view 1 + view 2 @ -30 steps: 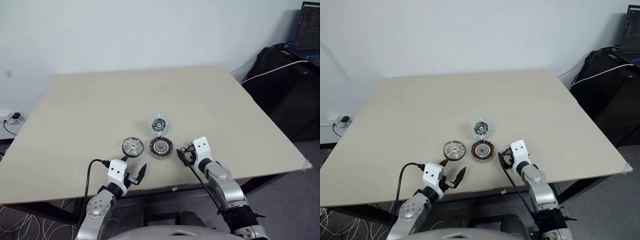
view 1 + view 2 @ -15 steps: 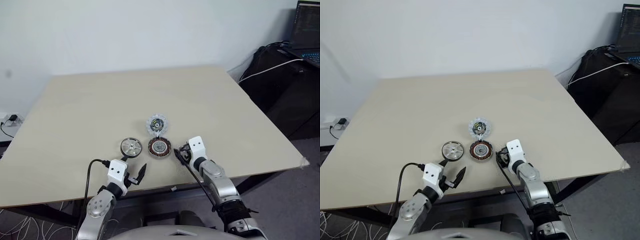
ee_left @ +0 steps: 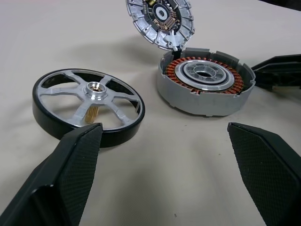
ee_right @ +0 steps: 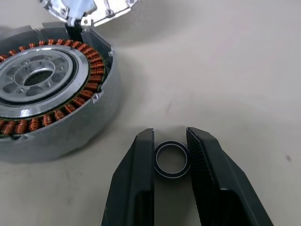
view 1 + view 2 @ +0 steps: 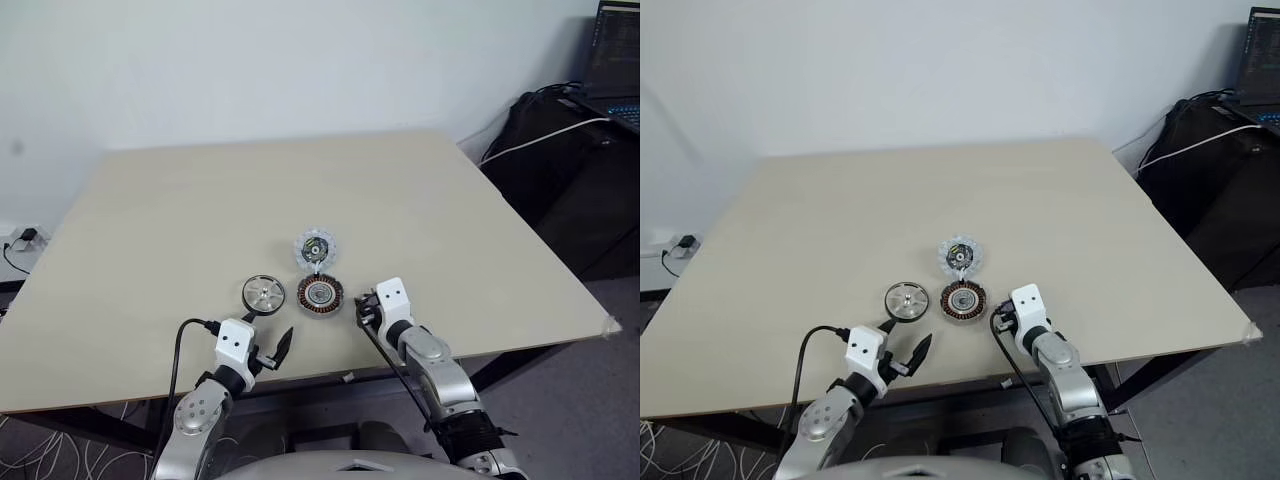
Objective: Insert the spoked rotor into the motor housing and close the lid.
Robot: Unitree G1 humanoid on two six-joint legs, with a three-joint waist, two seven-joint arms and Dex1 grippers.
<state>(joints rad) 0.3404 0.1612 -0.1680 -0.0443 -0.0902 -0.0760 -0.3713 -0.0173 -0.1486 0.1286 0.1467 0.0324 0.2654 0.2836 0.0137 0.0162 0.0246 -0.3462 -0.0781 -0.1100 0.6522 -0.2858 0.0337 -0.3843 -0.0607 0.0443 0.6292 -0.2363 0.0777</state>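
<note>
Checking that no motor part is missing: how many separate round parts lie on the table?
4: spoked rotor at left; motor housing beside it; lid propped behind the housing; small ring between the right gripper fingers.

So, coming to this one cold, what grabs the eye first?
Probably the motor housing mid-table, its copper windings bare and the lid propped open at its far edge. The spoked rotor lies flat beside it, before the open left gripper. The right gripper is pinching a small dark ring beside the housing.
</note>
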